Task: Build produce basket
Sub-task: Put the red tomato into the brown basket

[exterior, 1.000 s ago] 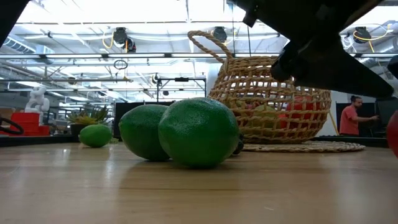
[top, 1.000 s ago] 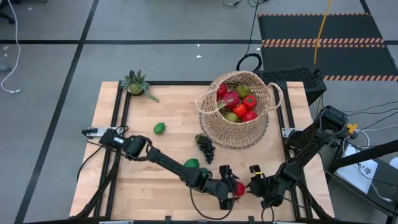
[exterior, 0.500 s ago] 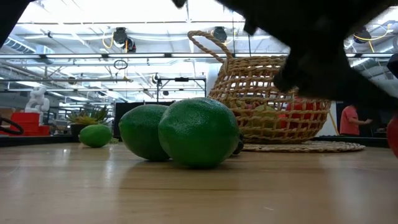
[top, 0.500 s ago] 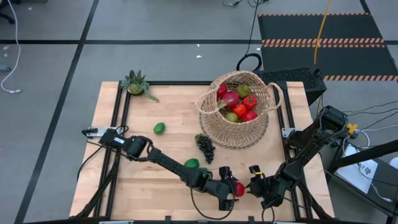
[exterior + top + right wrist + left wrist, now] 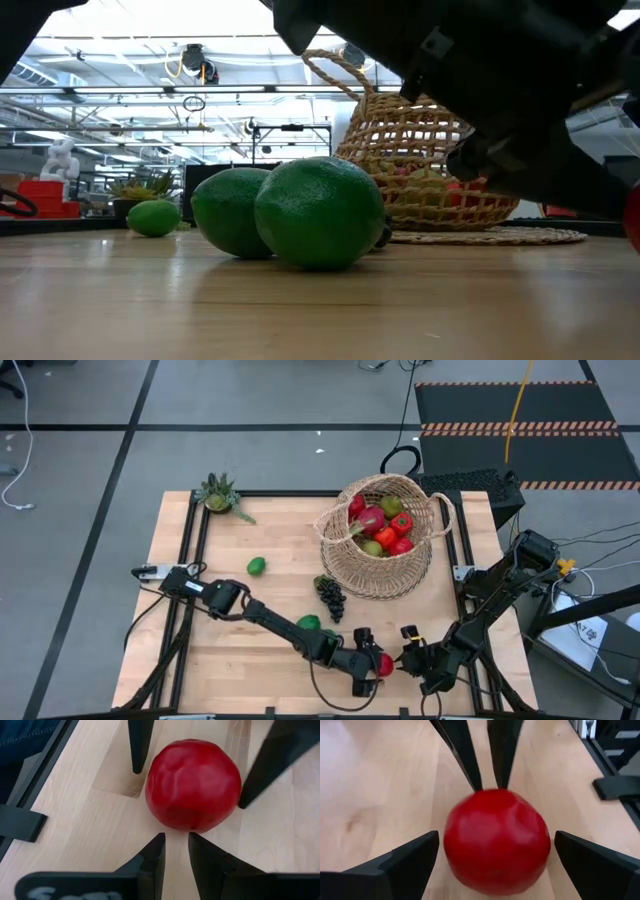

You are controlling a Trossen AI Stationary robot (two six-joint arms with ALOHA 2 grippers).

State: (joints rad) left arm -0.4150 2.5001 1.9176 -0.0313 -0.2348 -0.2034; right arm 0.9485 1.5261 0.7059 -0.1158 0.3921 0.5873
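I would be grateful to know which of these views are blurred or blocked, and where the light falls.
Left wrist view: the red apple sits mid-frame, soft-edged, between the left tool's wide-set fingers. Right wrist view: the same apple is crisp, with a soft sheen. Low view: a dark arm blocks the upper right, bright ceiling lights glare behind, the limes stay sharp. High view: evenly lit.

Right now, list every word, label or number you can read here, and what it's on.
None can be read.
Right wrist view: pale marks on a dark plate at the frame's edge, cut off and blurred, unreadable.
High view: white sheet beside the table, print too small.
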